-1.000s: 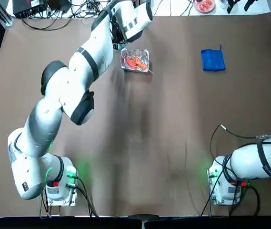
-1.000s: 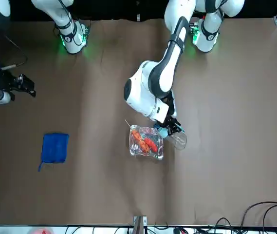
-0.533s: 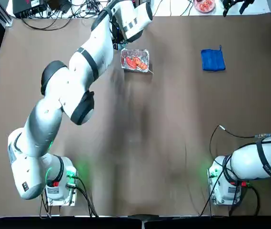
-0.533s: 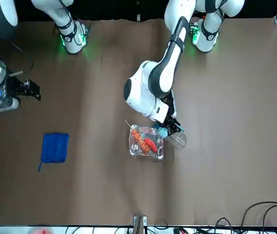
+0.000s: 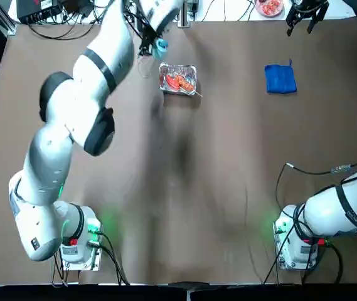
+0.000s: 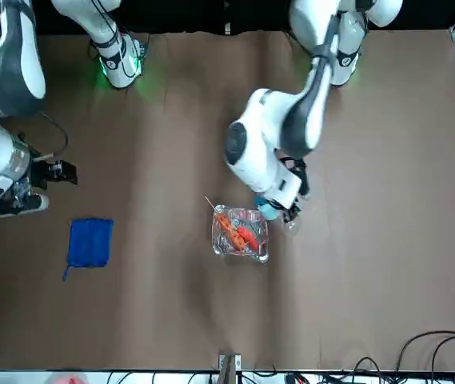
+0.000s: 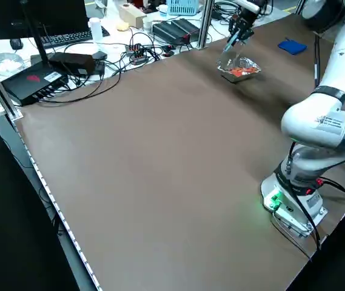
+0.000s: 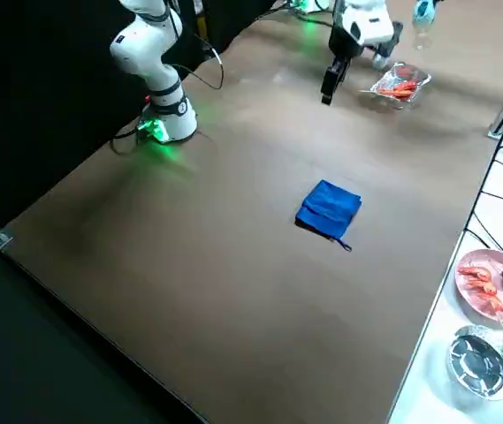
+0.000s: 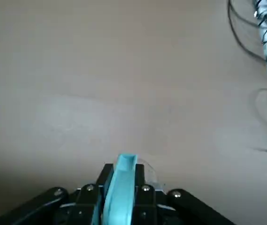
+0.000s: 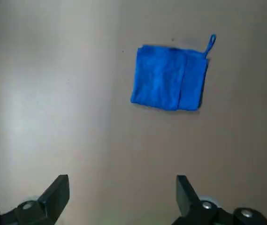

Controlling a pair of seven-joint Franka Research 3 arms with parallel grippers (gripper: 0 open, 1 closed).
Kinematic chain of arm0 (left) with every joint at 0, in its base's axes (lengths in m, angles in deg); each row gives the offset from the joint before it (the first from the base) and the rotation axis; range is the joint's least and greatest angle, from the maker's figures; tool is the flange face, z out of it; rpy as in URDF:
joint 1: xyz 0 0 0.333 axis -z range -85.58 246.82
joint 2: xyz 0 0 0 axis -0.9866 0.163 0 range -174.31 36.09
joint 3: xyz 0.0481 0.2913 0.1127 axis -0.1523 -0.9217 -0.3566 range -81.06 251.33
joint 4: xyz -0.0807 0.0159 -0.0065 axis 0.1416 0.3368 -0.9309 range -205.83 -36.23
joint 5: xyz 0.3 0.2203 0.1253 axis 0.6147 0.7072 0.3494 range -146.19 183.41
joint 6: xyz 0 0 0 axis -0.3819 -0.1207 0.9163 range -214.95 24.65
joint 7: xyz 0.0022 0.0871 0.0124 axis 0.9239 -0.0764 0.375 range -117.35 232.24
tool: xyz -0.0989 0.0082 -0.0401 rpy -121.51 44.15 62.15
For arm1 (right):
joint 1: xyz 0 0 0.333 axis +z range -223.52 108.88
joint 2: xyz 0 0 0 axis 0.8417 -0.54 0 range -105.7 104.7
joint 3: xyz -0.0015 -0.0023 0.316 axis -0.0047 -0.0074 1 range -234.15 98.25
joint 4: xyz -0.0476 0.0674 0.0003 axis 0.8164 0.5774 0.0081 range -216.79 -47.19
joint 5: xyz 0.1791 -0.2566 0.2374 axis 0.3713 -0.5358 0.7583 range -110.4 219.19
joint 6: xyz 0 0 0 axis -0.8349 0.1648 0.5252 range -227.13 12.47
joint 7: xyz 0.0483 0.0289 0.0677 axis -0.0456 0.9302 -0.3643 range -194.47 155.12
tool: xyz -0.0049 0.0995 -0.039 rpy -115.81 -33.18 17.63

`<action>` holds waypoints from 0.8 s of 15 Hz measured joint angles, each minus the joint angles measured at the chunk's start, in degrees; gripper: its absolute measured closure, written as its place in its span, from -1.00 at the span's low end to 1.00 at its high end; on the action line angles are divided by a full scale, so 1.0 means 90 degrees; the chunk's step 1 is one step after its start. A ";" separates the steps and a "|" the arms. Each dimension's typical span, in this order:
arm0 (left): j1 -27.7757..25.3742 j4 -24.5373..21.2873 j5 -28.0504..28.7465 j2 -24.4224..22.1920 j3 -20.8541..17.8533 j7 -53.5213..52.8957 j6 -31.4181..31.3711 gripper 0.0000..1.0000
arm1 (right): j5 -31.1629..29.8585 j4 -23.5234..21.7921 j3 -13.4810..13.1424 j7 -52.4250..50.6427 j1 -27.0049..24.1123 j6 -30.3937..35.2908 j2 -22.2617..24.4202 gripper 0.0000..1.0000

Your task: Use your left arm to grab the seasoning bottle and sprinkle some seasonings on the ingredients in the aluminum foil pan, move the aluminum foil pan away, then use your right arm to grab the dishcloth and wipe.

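With its fingers clamped on the seasoning bottle point(image 6: 277, 213) beside the aluminum foil pan point(image 6: 241, 233), the left gripper point(image 6: 285, 210) should set the bottle down clear of the pan; the right gripper point(image 10: 120, 194) hangs wide above the dishcloth point(image 10: 170, 78).

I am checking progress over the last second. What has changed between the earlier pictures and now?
The left hand, shut on the small clear seasoning bottle with the light blue cap, still holds it above the table beside the crinkled silver foil pan. The right hand, open, has travelled toward the bright blue folded dishcloth. Pan and dishcloth have not moved.
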 joint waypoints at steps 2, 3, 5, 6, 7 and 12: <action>-0.0494 0.0003 -0.0701 -0.0401 -0.0006 -0.0856 -0.0057 0.54 | 0.0000 -0.0048 -0.0005 -0.0001 -0.0103 -0.0021 -0.0353 -1.00; -0.0666 0.0001 -0.0930 -0.0545 -0.0008 -0.1139 -0.0062 0.54 | 0.0004 -0.0055 -0.0006 -0.0001 -0.0147 -0.0079 -0.0505 -1.00; -0.1017 -0.0030 -0.1338 -0.0829 -0.0006 -0.1670 -0.0062 0.54 | 0.0010 -0.0062 -0.0007 -0.0067 -0.0251 -0.0495 -0.0846 -1.00; -0.1192 -0.0089 -0.1499 -0.0966 -0.0003 -0.1925 -0.0059 0.54 | 0.0013 -0.0067 -0.0007 -0.0124 -0.0293 -0.0821 -0.1023 -1.00; -0.1375 -0.0184 -0.1646 -0.1104 0.0010 -0.2183 -0.0063 0.54 | 0.0014 -0.0066 -0.0006 -0.0143 -0.0322 -0.1116 -0.1205 -1.00; -0.2184 -0.1279 -0.1841 -0.1756 0.0195 -0.3175 -0.0813 0.54 | 0.0015 -0.0075 -0.0008 -0.0162 -0.0509 -0.2292 -0.2081 -0.89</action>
